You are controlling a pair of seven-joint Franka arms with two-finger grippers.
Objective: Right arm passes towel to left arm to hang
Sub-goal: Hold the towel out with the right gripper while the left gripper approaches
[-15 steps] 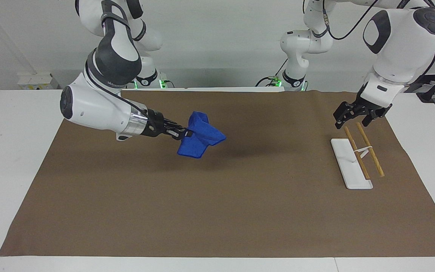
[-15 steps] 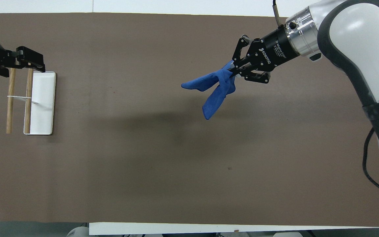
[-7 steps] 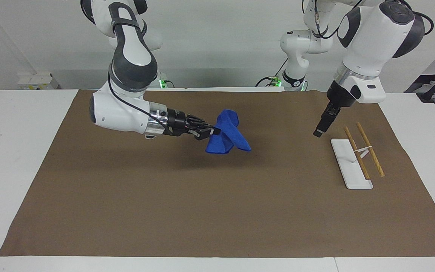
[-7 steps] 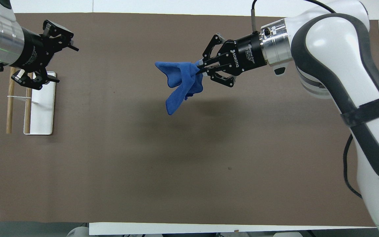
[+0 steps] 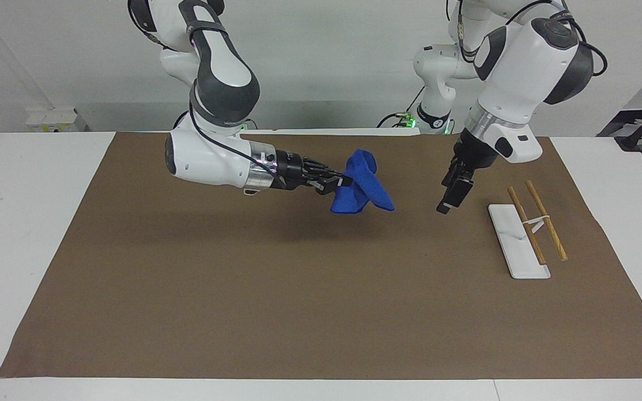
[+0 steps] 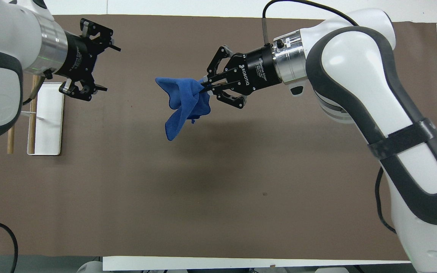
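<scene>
while the right claw is clamped on one bunched edge of the small royal-blue microfibre towel, carried in the air above the brown-covered tabletop, the left claw moves spread wide over it beside the white rack with two wooden rails. judgement: grip loose cloth clear of those fingers. only the overhead view shows the spread.

right tool clamped, arm stretched level | left tool spread wide (angled downward), raised
</scene>
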